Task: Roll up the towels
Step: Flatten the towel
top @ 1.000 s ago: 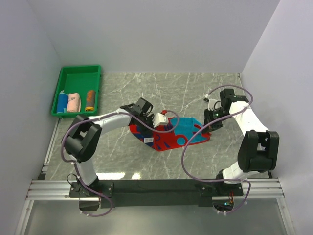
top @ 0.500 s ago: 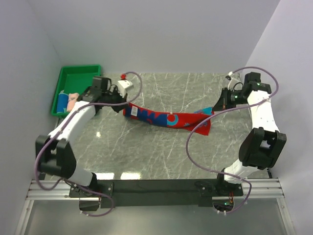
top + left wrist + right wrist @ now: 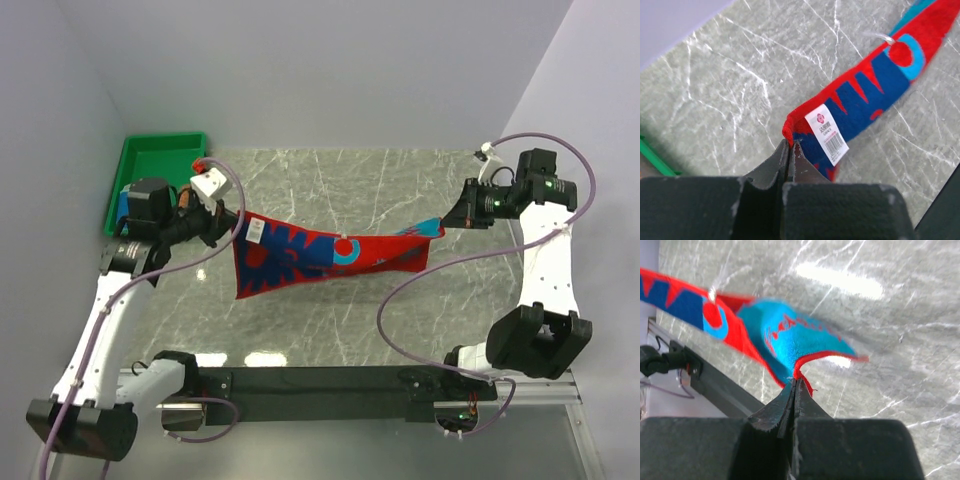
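The red-and-blue patterned towel (image 3: 320,255) hangs stretched between my two grippers above the marble table (image 3: 330,330). My left gripper (image 3: 235,222) is shut on its left top corner, and a loose corner droops below it. In the left wrist view the left gripper (image 3: 789,143) pinches the red hem of the towel (image 3: 870,85) beside a white label (image 3: 827,131). My right gripper (image 3: 447,224) is shut on the right corner. In the right wrist view the right gripper (image 3: 795,381) grips the towel's (image 3: 790,335) red edge. A bit of a blue towel (image 3: 122,204) shows behind my left arm.
A green tray (image 3: 160,150) stands at the far left corner of the table, partly covered by my left arm. Grey walls close in the left, back and right sides. Purple cables loop from both arms over the table. The black base rail (image 3: 330,380) runs along the near edge.
Both arms have risen and pulled apart. The towel, bunched on the table a second ago, now hangs spread between them; the left gripper has swung out to the left.
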Robot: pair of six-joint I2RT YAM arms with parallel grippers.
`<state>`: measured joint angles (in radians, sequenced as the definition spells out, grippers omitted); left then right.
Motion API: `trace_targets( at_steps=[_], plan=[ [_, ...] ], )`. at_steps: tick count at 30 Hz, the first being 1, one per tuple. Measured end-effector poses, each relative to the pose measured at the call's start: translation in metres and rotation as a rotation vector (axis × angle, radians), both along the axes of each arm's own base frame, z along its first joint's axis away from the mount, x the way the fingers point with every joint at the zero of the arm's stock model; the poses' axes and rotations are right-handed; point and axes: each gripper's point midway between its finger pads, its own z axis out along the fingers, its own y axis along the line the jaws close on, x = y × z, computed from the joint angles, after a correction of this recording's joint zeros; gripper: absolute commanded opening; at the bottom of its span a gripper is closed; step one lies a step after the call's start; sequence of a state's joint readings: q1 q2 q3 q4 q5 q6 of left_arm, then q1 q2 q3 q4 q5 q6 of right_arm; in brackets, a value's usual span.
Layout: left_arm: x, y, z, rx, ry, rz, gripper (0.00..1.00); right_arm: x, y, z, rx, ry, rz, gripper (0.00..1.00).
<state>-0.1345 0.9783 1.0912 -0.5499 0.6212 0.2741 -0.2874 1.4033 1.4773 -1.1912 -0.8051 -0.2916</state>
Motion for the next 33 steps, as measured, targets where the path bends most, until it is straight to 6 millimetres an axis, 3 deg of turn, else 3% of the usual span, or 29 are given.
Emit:
trace_targets(
  at_steps=[4,8,10,12,14,18,20,22,25,27,28,29,31,32,33],
  plan=[
    [0.021,0.001,-0.018,-0.008,0.070,0.026,0.00,0.014,-0.002,0.003,0.018,-0.001,-0.026,0.00],
    [0.071,0.008,-0.047,-0.005,0.172,0.069,0.00,0.061,-0.009,-0.005,0.040,0.017,-0.049,0.00],
    [0.097,0.011,-0.051,-0.010,0.205,0.090,0.00,0.088,-0.014,-0.003,0.049,0.013,-0.062,0.00],
    [0.127,0.015,-0.039,-0.022,0.187,0.106,0.00,0.116,-0.019,0.007,0.040,-0.038,-0.073,0.00],
    [0.149,0.021,-0.018,-0.039,0.143,0.111,0.00,0.132,-0.021,0.022,0.024,-0.104,-0.072,0.00],
    [0.161,0.044,0.022,-0.054,0.031,0.112,0.00,0.128,-0.010,0.046,0.014,-0.184,-0.038,0.00],
    [0.152,0.053,0.025,-0.037,0.016,0.094,0.00,0.115,0.001,0.039,0.004,-0.184,-0.002,0.00],
    [0.136,0.055,0.009,0.002,0.020,0.059,0.00,0.096,0.014,0.017,-0.008,-0.133,0.038,0.00],
    [0.099,0.053,-0.052,0.072,0.119,-0.016,0.01,0.065,0.035,-0.045,-0.046,0.019,0.113,0.00],
    [0.070,0.053,-0.103,0.118,0.230,-0.069,0.12,0.038,0.045,-0.095,-0.084,0.164,0.158,0.04],
    [0.051,0.054,-0.131,0.146,0.301,-0.095,0.20,0.022,0.047,-0.117,-0.108,0.238,0.180,0.25],
    [0.035,0.056,-0.151,0.166,0.357,-0.118,0.27,0.010,0.047,-0.132,-0.124,0.301,0.192,0.40],
    [-0.002,0.063,-0.184,0.210,0.469,-0.158,0.31,-0.014,0.040,-0.156,-0.170,0.409,0.212,0.80],
    [-0.014,0.067,-0.191,0.227,0.501,-0.165,0.37,-0.023,0.034,-0.162,-0.192,0.441,0.213,0.87],
    [-0.023,0.074,-0.193,0.242,0.512,-0.163,0.39,-0.029,0.027,-0.164,-0.215,0.454,0.214,0.88]
  ],
)
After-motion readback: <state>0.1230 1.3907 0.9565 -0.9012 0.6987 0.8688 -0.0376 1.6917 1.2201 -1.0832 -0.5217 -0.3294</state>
